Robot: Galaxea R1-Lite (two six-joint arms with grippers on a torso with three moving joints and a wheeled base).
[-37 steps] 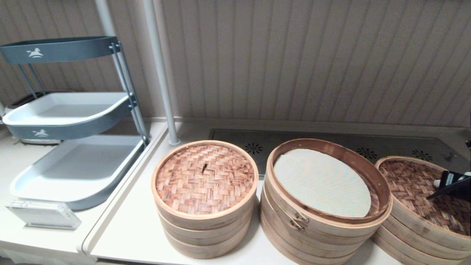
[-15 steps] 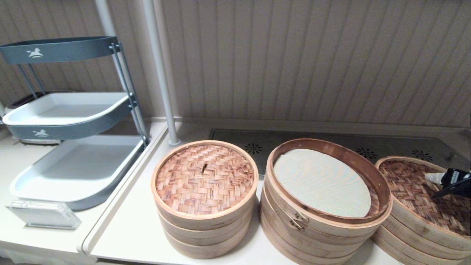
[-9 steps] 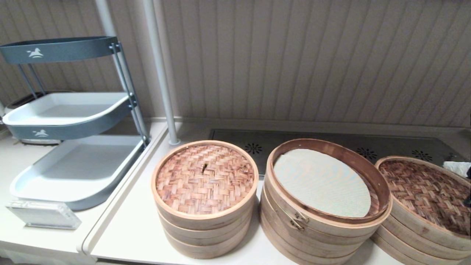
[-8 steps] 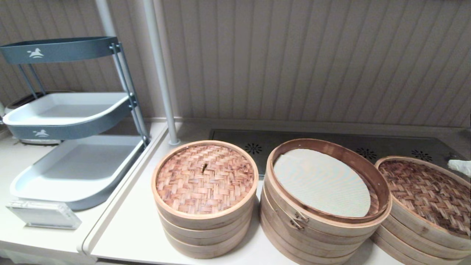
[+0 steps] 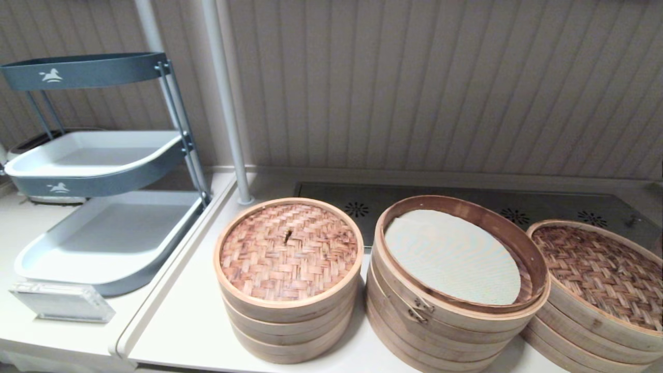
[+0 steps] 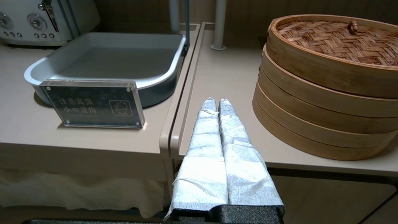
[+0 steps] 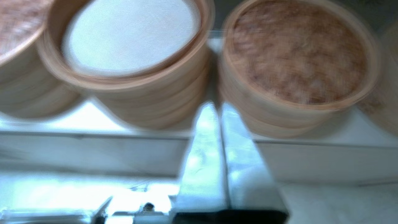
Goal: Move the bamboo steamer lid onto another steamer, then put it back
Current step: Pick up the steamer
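Note:
The bamboo steamer lid [image 5: 595, 269], reddish-brown weave in a pale rim, lies on top of the other steamer [image 5: 564, 339], the low wide stack at the right. The right wrist view shows that lid [image 7: 298, 53] too. The clasped wide stack [image 5: 445, 331] in the middle stands uncovered, showing a white cloth liner [image 5: 453, 256]. Neither gripper shows in the head view. My right gripper [image 7: 214, 107] is shut and empty, drawn back before the counter's front edge, facing the gap between the two wide stacks. My left gripper [image 6: 214, 101] is shut, parked over the front edge.
The narrower three-tier stack [image 5: 287, 311] with its own woven lid stands left of the open one. Further left are a grey tiered tray rack [image 5: 103, 228], an acrylic sign [image 5: 59, 303] and a white pole [image 5: 225, 103]. A vented metal panel [image 5: 518, 207] lies behind the steamers.
My right gripper, earlier above the woven lid on the right stack, has pulled back and out of the head view. The lid stays on that stack.

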